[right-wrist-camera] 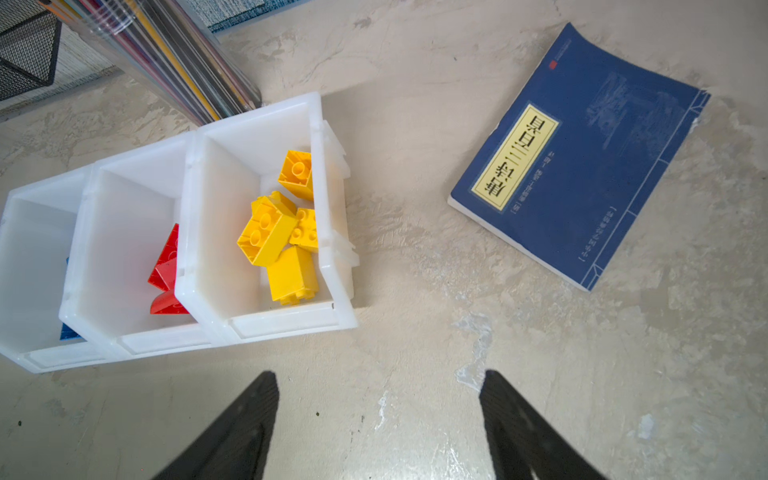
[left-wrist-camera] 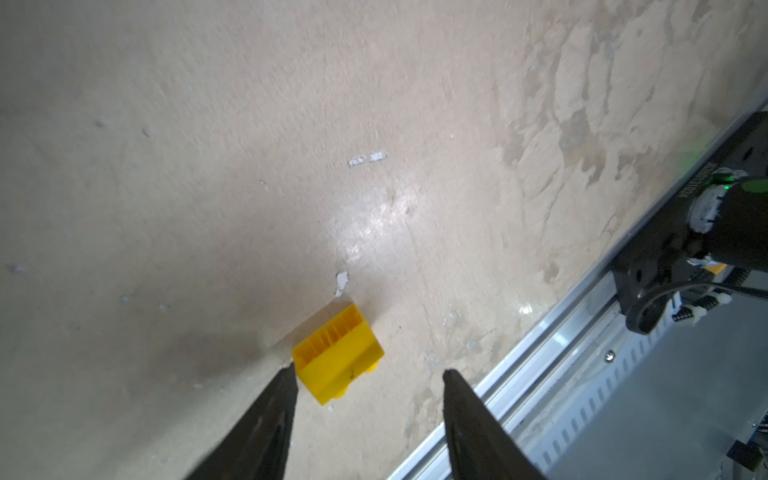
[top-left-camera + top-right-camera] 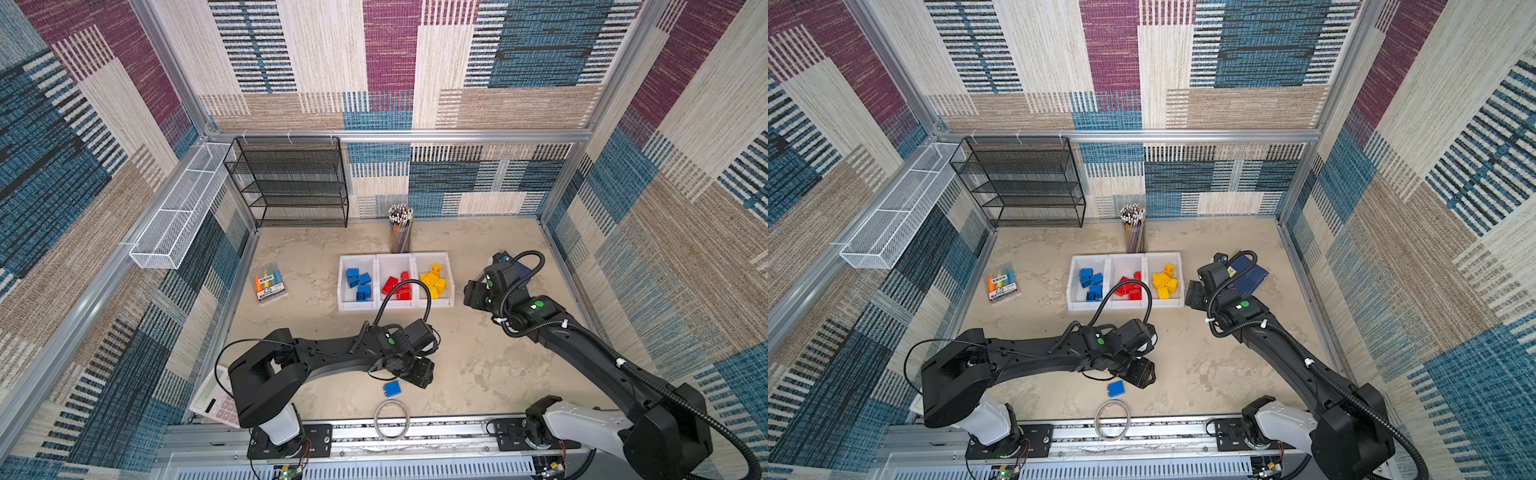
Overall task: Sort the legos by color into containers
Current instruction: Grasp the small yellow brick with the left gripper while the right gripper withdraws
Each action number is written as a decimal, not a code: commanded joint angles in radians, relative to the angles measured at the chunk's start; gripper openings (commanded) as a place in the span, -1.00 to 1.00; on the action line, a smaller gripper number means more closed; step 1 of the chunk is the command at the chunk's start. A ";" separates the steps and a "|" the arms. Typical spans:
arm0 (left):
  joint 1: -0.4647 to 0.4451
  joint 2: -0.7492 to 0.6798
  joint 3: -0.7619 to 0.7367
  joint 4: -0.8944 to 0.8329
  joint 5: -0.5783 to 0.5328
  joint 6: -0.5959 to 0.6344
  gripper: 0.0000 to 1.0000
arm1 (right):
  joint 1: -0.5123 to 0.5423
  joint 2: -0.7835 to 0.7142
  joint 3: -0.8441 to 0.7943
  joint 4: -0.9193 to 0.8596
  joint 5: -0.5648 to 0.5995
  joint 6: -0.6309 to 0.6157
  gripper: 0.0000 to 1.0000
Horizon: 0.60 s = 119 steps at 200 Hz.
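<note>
Table [image 3: 478, 365]: I see three white bins [image 3: 357, 306] in row at 12 o'clock, sorted bricks [image 3: 359, 282] inside. Right fingers [image 1: 241, 428] spread, empty, over table at 3 o'clock of bins. Left fingers [image 2: 266, 415] spread, pinching nothing; yellow brick [image 2: 338, 353] on table just beside one tip. Blue brick [image 3: 392, 388] loose, 6 o'clock of bins.

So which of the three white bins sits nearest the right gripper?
The yellow-brick bin, at the row's right end, just ahead of the open right gripper. The red-brick bin is in the middle, the blue-brick bin farthest.
</note>
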 commanded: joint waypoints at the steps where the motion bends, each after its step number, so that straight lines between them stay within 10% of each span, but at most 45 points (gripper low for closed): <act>1: -0.007 0.031 0.037 -0.049 0.017 -0.006 0.17 | -0.005 -0.009 -0.007 0.025 -0.017 -0.001 0.59; 119: -0.070 0.152 0.170 -0.194 -0.069 0.048 0.06 | -0.022 -0.027 -0.024 0.022 -0.018 -0.020 0.60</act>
